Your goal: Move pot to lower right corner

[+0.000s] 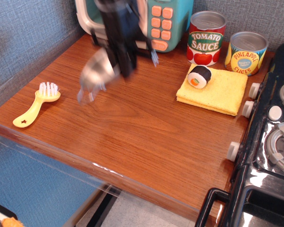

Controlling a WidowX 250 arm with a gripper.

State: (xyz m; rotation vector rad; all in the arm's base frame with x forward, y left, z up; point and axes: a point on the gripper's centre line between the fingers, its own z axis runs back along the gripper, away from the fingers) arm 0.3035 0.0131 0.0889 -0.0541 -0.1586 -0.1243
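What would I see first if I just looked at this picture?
You'd probably spot the blurry shiny pot first, hanging tilted in the air from the black gripper above the back left part of the wooden table. Next come the bright tomato sauce can and pineapple can at the back right, with a toy sushi roll on a yellow cloth before them.
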